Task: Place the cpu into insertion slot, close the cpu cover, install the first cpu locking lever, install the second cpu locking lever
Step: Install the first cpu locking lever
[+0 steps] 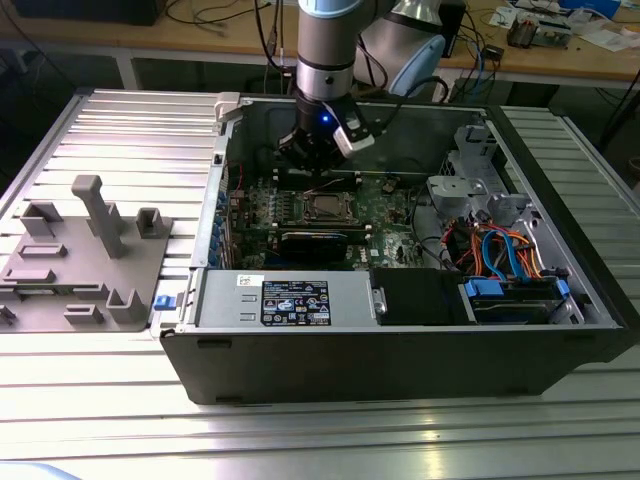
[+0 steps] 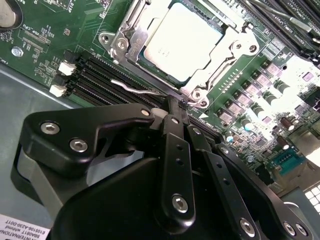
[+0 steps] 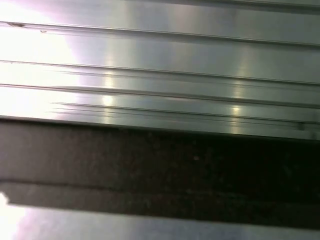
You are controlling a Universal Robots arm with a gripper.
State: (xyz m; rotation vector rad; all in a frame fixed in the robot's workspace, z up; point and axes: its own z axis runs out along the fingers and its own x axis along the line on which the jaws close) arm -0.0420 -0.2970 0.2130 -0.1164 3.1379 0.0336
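Pincer [image 2: 176, 105] was clenched, fingers pressed together with nothing between them, tip sitting just beside the near edge of the socket in the second wrist view. In the exterior view the pincer [image 1: 312, 160] hung over the far side of the motherboard [image 1: 385, 205] inside the open PC case [image 1: 400, 350], which sat on the ribbed worktop [image 1: 130, 120].

The cpu [image 2: 182, 42] was already seated in the insertion slot [image 2: 142, 62]; silver top showed through the window of the cpu cover [image 2: 227, 42], which lay flat over it. So placing and closing looked done. In the exterior view the cpu [image 1: 329, 209] sat mid-board.

One thin wire locking lever [image 2: 134, 87] stood loose beside the socket, just left of the fingertip and not visibly tucked under its hook. I judged the lever step was in hand.

Risks as I read them:
- Closed tip slips off the thin round lever wire, which springs back up. Cause: small contact patch, smooth wire.
- Tip skids into the memory slots [image 2: 107, 75] right next to the lever and scrapes them.
- Lever pushed down but not sideways under its hook, so the cover stays unclamped.
- Excess downward force flexes the board.

Grey fixture tray [image 1: 85, 265] sat close by, just left of the case.
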